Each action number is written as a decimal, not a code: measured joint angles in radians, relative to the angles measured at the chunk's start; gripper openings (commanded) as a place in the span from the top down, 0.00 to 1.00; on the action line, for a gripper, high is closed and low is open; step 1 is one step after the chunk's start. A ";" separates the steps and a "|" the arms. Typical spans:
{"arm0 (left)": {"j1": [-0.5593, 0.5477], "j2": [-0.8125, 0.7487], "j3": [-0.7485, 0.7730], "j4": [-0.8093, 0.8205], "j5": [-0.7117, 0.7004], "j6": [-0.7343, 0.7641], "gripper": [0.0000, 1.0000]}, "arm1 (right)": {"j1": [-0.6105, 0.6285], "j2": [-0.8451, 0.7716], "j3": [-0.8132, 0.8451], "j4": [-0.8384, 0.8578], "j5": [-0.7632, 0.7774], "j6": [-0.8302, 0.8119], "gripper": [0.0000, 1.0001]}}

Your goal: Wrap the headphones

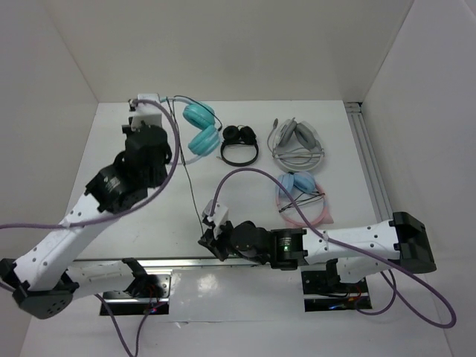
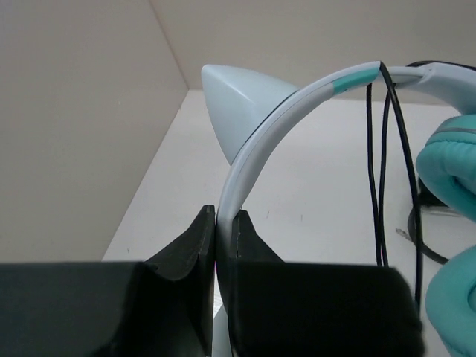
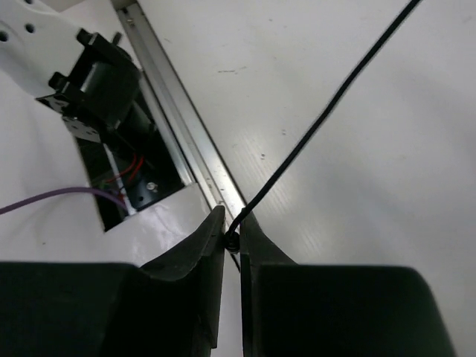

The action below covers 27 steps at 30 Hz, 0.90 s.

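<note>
The headphones (image 1: 199, 126) are at the far left of the desk (image 1: 349, 163), their teal cups close together. My left gripper (image 2: 223, 217) is clenched on the pale headband. The band rises from between my fingers, passes a pointed ear (image 2: 239, 104) and arches right toward the teal cups (image 2: 450, 167). The thin black cable (image 2: 381, 171) hangs over the band there in a few strands.

From the headphones the cable runs down the desk toward the near edge. My right gripper (image 3: 232, 227) is pinched on it there, just beside the metal rail (image 3: 178, 119) along that edge. The cable leaves my fingers in a straight line, up and slightly to the left.

To the right of the headphones sit a small black pair (image 1: 239, 143) and a grey-white pair (image 1: 297, 141), with a pink-banded pair (image 1: 301, 199) nearer to me.
</note>
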 measured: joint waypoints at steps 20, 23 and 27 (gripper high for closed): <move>0.286 0.179 -0.135 -0.161 0.469 -0.193 1.00 | -0.098 0.131 0.219 -0.200 0.007 -0.143 1.00; 0.246 0.176 -0.146 -0.172 0.431 -0.175 1.00 | -0.113 0.137 0.308 -0.261 0.009 -0.196 1.00; 0.225 0.134 -0.190 -0.179 0.394 -0.167 1.00 | -0.136 0.136 0.429 -0.321 -0.003 -0.252 1.00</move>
